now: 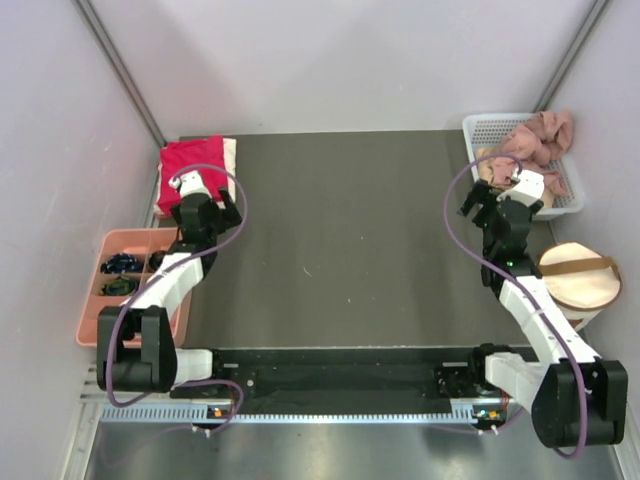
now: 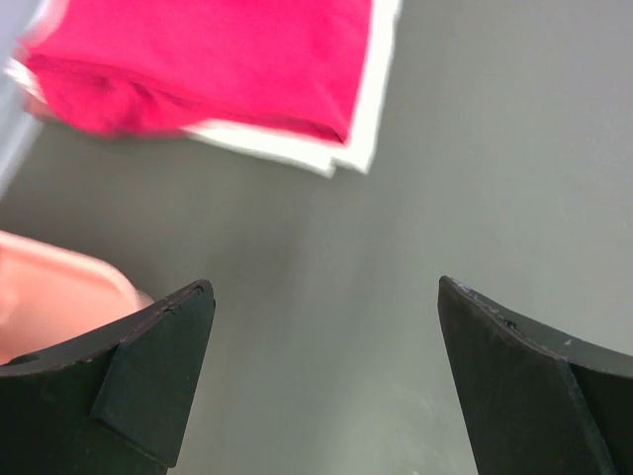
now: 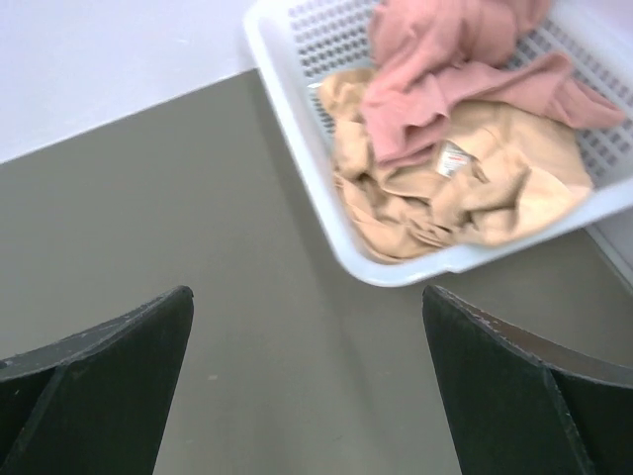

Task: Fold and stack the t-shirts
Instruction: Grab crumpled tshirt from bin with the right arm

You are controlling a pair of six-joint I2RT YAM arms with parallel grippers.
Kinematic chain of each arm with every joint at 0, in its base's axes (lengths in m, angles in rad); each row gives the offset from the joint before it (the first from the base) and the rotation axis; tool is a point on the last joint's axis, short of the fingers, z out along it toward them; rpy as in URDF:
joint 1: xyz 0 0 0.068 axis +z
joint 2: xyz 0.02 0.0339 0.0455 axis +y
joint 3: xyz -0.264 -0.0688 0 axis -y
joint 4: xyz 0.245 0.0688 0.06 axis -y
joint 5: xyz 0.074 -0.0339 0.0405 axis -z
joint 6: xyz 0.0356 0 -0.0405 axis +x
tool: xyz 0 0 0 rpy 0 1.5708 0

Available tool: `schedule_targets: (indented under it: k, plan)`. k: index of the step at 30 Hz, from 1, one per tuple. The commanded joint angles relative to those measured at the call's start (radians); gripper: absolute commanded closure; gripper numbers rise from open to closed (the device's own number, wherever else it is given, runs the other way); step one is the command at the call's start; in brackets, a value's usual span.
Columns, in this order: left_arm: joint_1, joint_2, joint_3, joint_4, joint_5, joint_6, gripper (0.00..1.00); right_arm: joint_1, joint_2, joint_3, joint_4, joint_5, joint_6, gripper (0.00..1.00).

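A folded red t-shirt lies on a folded white one at the table's far left; both show in the left wrist view, red over white. A crumpled dusty-pink shirt and a tan shirt lie in the white basket at the far right; the right wrist view shows pink over tan. My left gripper is open and empty just in front of the red stack. My right gripper is open and empty just in front of the basket.
A pink compartment tray with dark small items stands at the left edge, beside my left arm. A round cream bag with a brown strap sits at the right edge. The dark grey table spreads between the arms.
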Motion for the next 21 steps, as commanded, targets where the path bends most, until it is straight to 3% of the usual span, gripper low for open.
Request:
schedule_targets:
  k: [1,5,9,15,19,21]
  plan:
    - [-0.013,-0.05,0.136,-0.26,0.131,-0.051,0.01,0.066,-0.051,0.142,-0.29,0.022,0.067,0.01]
    - [-0.026,-0.024,0.251,-0.362,0.326,-0.043,0.01,0.115,-0.101,0.22,-0.395,0.025,0.081,0.01]
    - [-0.029,-0.059,0.311,-0.389,0.378,-0.106,0.01,0.129,-0.114,0.288,-0.514,0.025,0.08,0.01]
    - [-0.026,-0.182,0.264,-0.333,0.28,-0.221,0.01,0.131,-0.131,0.346,-0.613,0.014,0.06,0.01]
    - [-0.025,-0.248,0.236,-0.294,0.361,-0.154,0.01,0.129,-0.134,0.369,-0.675,0.014,0.055,0.01]
    - [-0.026,-0.234,0.279,-0.363,0.381,-0.11,0.01,0.129,-0.129,0.38,-0.677,0.022,0.046,0.01]
